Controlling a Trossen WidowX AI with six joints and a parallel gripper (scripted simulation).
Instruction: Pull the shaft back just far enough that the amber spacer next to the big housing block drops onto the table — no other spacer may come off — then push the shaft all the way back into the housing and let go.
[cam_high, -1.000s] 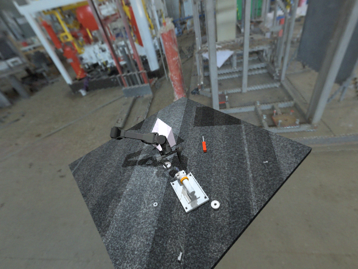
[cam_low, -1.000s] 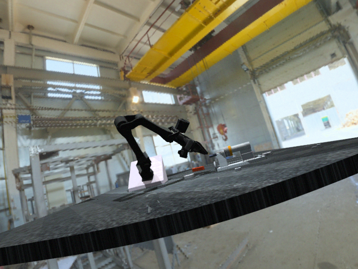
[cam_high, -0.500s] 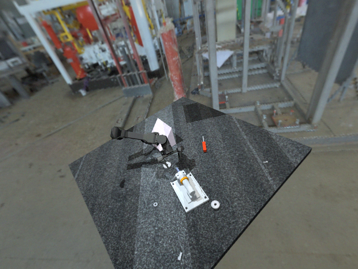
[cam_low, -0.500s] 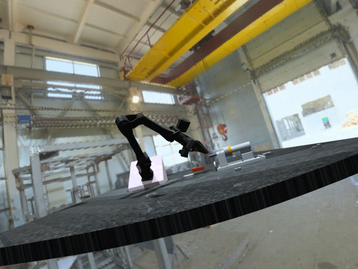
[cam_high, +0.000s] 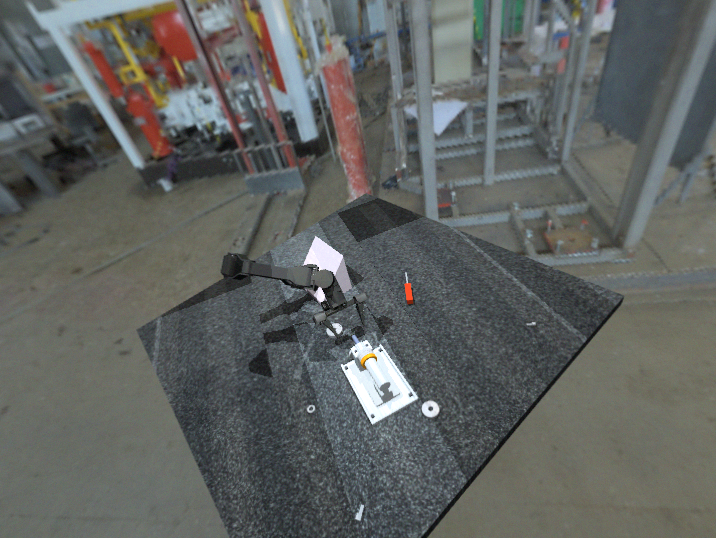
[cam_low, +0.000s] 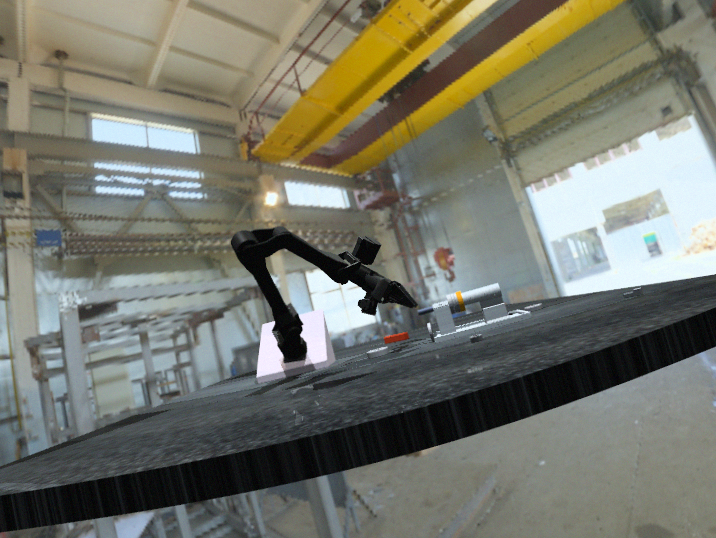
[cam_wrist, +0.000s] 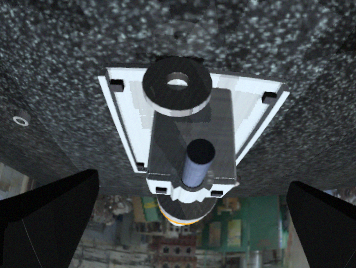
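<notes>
The blue shaft sticks out of the white upright on the arm's side. The amber spacer is on the shaft line against the big pale housing. In the wrist view only a thin amber edge shows beyond the upright. Other spacers between upright and amber one are hard to tell apart. The assembly stands on a white base plate. My gripper is open and empty, its fingers spread wide on either side of the shaft's free end.
A washer lies on the arm's side of the plate. Another washer lies beyond the plate, and a small ring beside it. A red-handled screwdriver and a pale wedge block are farther back.
</notes>
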